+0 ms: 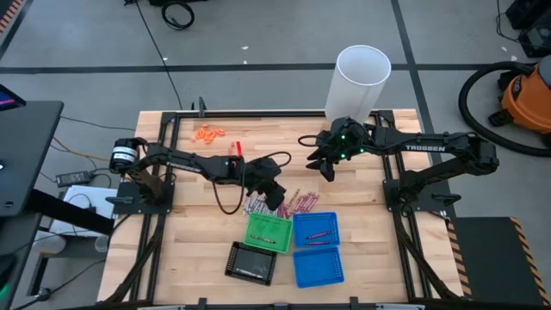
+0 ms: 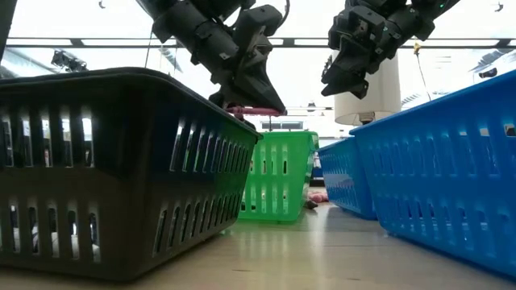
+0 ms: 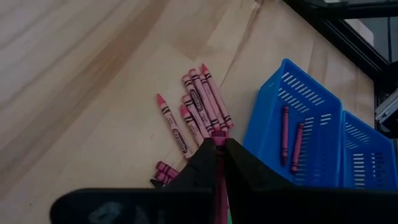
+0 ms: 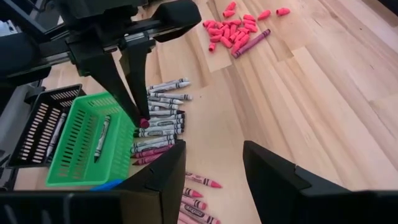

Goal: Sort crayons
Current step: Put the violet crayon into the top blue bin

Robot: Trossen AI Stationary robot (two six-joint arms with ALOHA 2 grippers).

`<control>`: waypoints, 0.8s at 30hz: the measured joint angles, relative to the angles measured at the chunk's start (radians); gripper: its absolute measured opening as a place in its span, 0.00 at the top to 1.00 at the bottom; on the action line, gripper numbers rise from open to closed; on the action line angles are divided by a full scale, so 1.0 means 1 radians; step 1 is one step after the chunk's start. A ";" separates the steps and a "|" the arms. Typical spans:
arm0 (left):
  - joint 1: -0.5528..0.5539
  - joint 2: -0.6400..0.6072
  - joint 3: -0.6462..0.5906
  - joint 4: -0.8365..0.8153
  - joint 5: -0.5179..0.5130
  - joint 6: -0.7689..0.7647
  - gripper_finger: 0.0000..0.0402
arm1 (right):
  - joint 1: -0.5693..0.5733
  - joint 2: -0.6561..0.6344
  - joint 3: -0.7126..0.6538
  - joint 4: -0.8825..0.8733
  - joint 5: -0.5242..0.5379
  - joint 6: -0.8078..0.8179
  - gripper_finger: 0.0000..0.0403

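Left gripper (image 4: 142, 118) hangs over the middle of the light wooden table (image 1: 362, 250), fingers clenched on one pink-red crayon (image 4: 143, 123), just above the loose pile of grey and maroon paper-wrapped crayons (image 1: 284, 204) and beside the far edge of the green slotted plastic basket (image 1: 269, 231). From the left wrist view the pink tip peeks out between the closed dark fingertips (image 3: 211, 155), with a fan of pink-red crayons lying on the wood below; their wrappers carry dark oval labels, text too small to read. Right gripper (image 1: 327, 164) hovers released, jaws partly open and holding nothing, over the far-middle of the table, near the tall white cylinder (image 1: 357, 82) at the far edge. "TROSSEN" reads in white on the right arm (image 1: 426, 147). Green basket holds one grey crayon. The blue slotted basket (image 1: 315, 228) next to it holds two dark red crayons; a second blue basket (image 1: 317, 265) sits at the near edge, and a black slotted basket (image 1: 250, 262) sits beside it with at least one grey crayon inside. Cluster of small orange bits (image 1: 208, 133) lies near the far left corner. Chunky coral-pink bits (image 4: 239, 28) with one maroon crayon beside them lie on the wood in the right wrist view.
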 joint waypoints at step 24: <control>-0.148 0.403 0.272 0.425 0.028 0.030 0.97 | -0.086 -0.011 0.000 -0.091 0.079 -0.045 0.58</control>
